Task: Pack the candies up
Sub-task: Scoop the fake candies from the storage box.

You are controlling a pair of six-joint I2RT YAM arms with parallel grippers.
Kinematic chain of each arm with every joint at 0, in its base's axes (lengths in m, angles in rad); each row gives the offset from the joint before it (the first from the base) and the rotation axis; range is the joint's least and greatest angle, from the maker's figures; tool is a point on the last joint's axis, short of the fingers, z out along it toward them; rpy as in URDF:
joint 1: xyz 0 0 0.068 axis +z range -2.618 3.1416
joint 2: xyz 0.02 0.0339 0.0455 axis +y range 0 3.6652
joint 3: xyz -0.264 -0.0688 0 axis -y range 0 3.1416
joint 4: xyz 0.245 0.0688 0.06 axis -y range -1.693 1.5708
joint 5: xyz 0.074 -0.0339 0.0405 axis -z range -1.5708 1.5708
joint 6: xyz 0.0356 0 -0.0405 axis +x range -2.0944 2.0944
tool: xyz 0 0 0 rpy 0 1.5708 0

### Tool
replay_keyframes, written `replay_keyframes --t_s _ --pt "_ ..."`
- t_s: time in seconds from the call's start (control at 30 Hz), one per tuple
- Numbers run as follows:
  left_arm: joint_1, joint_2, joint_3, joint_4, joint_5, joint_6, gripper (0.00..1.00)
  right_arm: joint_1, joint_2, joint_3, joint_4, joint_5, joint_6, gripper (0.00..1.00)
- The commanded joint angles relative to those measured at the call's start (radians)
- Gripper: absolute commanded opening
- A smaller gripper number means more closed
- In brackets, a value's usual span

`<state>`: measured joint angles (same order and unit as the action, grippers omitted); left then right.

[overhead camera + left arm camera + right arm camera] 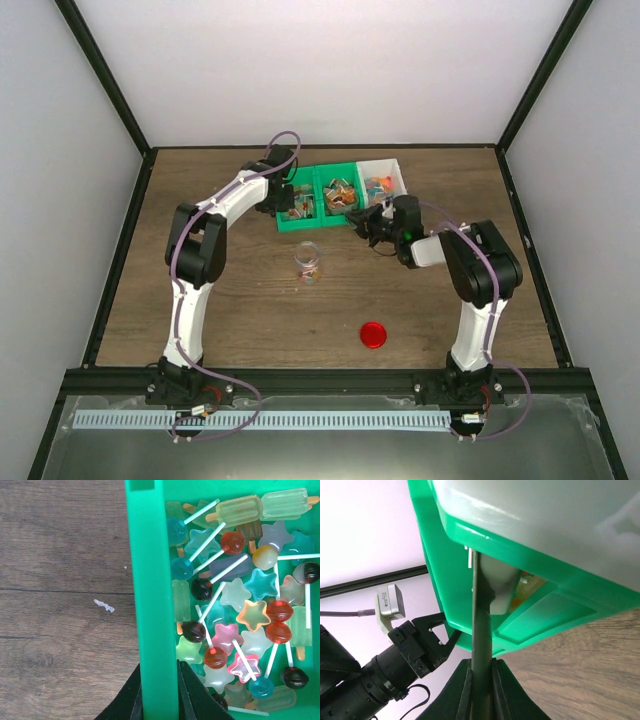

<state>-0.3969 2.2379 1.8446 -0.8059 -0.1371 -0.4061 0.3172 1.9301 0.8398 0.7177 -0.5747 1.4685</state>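
The candies [340, 195] lie in a green tray [310, 227] at the back of the table. In the left wrist view the candies [240, 605] show as small lollipops, stars and ice-pop shapes in many colours. My left gripper [277, 197] is at the tray's left side, and my left gripper [160, 666] is shut on the tray's green wall [152, 580]. My right gripper [366, 220] is at the tray's near right corner. There my right gripper [481, 661] is shut on the handle of a greyish scoop that reaches into the tray [470, 580].
A white bin [385, 168] with more sweets adjoins the tray's right end. A small clear jar [308, 260] stands mid-table with a few sweets in it. A round red lid [373, 334] lies nearer the front. Black frame posts border the table.
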Motion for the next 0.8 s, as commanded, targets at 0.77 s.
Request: replay_keyframes --t_s 0.77 --pt "0.001 0.081 -0.012 -0.024 0.072 -0.014 0.04 -0.049 -0.140 -0.138 0.086 -0.058 -0.038 0.01"
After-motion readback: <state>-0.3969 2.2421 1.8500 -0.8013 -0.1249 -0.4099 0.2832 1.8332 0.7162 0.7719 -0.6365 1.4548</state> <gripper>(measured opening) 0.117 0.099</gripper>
